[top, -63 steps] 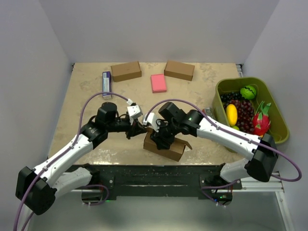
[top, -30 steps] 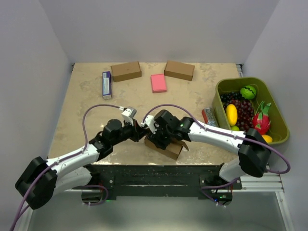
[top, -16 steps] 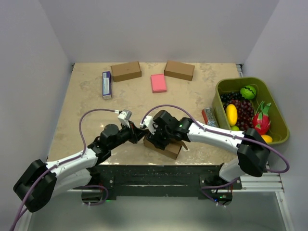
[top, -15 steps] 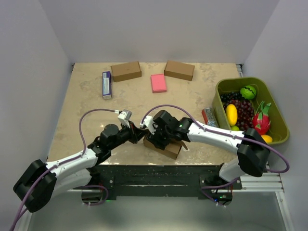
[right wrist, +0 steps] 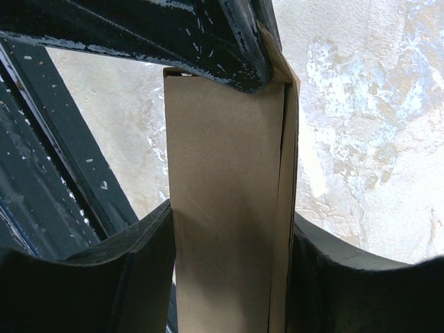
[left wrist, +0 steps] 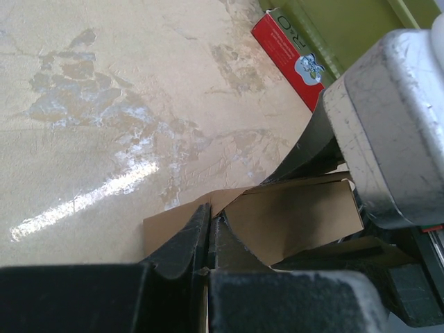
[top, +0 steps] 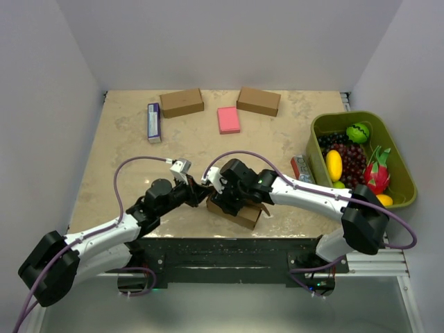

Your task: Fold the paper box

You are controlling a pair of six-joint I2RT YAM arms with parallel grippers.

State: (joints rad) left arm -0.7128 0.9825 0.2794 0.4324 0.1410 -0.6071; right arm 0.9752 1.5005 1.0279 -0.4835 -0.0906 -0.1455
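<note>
The paper box (top: 244,214) is a partly folded brown cardboard mailer at the table's near edge. My right gripper (top: 229,200) sits on top of it, and in the right wrist view its two fingers (right wrist: 139,263) press both sides of the slim box body (right wrist: 225,208). My left gripper (top: 201,193) meets the box's left end. In the left wrist view its jaws (left wrist: 208,232) are pressed together on a thin flap edge of the box (left wrist: 291,215).
Two ready-made brown boxes (top: 182,102) (top: 258,101) and a pink pad (top: 228,119) lie at the back. A blue-and-white carton (top: 153,122) lies back left. A green bin (top: 399,159) of fruit stands on the right, with a red packet (top: 301,168) beside it.
Both arms lowered at the box, and the left arm reached in to its left end. Over the last half second nothing moved.
</note>
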